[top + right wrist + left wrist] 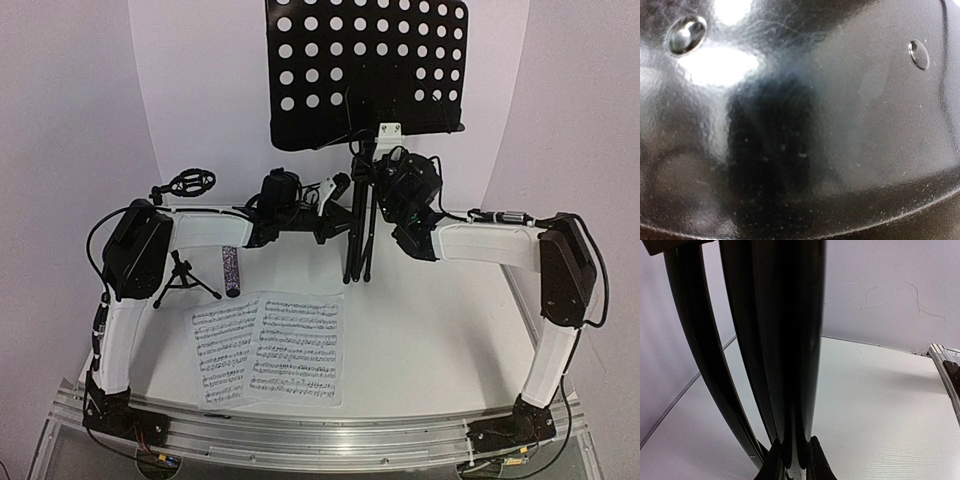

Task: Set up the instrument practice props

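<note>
Black and perforated, the desk of the music stand [310, 125] rises at the far middle of the counter [440, 330] in the overhead view, its legs folded together below it. The left claw [343, 195] reaches in from the left to those legs. The right claw [372, 165] comes in from the right, just under the desk, and from above I cannot tell whether it is clenched or released. Two music sheets [270, 350] lie side by side, overlapping, near the arm bases. The microphone [231, 270] lies flat just beyond them, and the mic stand [184, 278] is upright just to its left, partly hidden by the left arm.

From the left wrist, the left claw [792, 462] is clenched on the music stand [780, 340], with a fingertip [771, 466] on either side of the dark folded legs. The white counter [880, 405] spreads out behind.

From the right wrist, a glossy black surface [840, 125] fills the whole view, with a rivet [686, 34] at the upper left. No fingers show, so this claw's state cannot be told here either.
</note>
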`<action>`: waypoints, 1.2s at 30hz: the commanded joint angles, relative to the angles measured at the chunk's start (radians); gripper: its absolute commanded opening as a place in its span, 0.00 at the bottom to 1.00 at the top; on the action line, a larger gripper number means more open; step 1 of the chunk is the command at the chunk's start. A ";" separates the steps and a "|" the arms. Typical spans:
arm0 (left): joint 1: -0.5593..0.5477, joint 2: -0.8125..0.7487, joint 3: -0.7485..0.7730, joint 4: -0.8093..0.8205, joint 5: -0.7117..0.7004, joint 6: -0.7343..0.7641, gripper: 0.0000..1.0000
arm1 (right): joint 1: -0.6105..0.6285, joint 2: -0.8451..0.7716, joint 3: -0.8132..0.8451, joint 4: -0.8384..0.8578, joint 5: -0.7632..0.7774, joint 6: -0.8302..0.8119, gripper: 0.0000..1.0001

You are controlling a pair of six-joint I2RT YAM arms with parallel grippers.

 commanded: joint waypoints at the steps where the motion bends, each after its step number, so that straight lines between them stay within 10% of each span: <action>1: 0.016 -0.045 0.035 -0.054 -0.045 0.053 0.00 | 0.013 0.012 -0.047 -0.085 0.026 0.036 0.00; 17: 0.016 -0.049 0.105 -0.182 -0.012 0.084 0.00 | 0.013 0.008 -0.064 -0.093 0.059 0.035 0.00; 36: 0.015 -0.050 0.086 -0.193 0.024 0.188 0.00 | 0.040 -0.079 -0.074 -0.124 0.021 0.005 0.39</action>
